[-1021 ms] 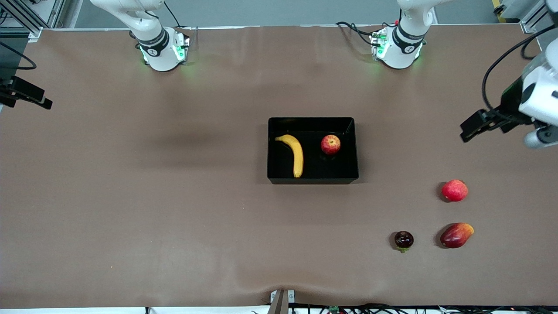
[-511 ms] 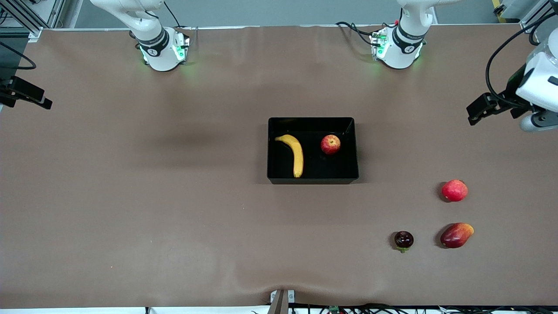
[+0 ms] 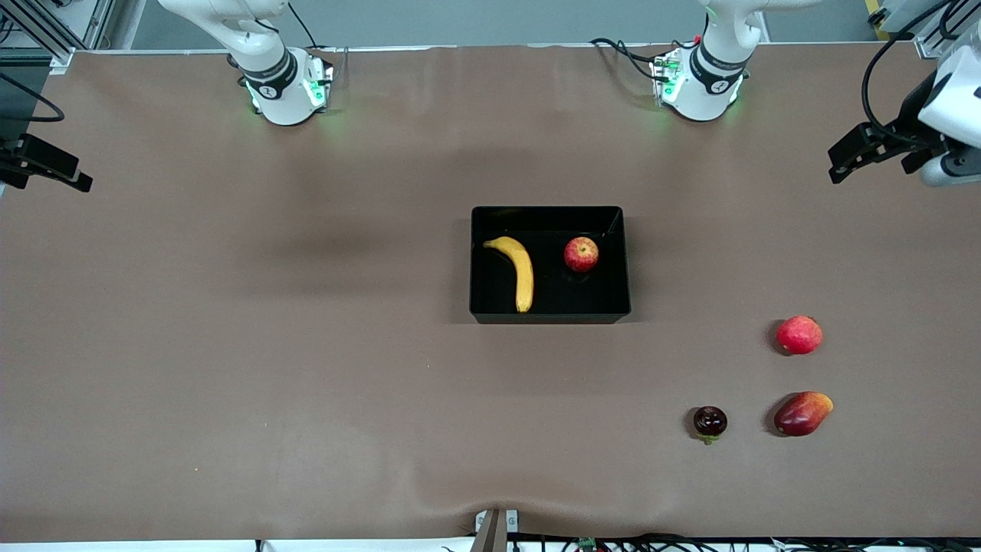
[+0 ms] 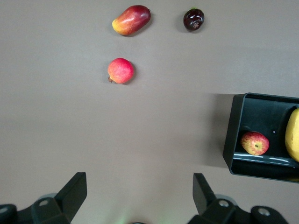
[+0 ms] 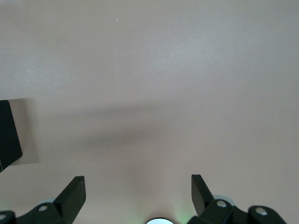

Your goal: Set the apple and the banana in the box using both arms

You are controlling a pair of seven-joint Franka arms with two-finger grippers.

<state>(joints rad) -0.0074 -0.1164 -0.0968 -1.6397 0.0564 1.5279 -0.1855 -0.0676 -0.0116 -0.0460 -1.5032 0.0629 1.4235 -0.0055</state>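
The black box (image 3: 625,264) sits mid-table. The yellow banana (image 3: 521,270) and the red apple (image 3: 581,254) lie in it, side by side and apart. The left wrist view shows the box's end wall (image 4: 232,135), the apple (image 4: 254,143) and a bit of the banana (image 4: 293,140). My left gripper (image 4: 139,181) hangs open and empty over bare table at the left arm's end. My right gripper (image 5: 138,183) is open and empty too, over bare table toward the right arm's end, where that arm waits. A corner of the box (image 5: 7,135) shows in its view.
Three loose fruits lie toward the left arm's end, nearer the front camera than the box: a pinkish-red round fruit (image 3: 799,335), an oblong red-orange fruit (image 3: 802,413) and a small dark fruit (image 3: 710,422). Both arm bases stand along the table's back edge.
The left arm's hand has drawn back toward the robots' edge of the table, staying open and empty. The right arm, the box and all fruits have not moved.
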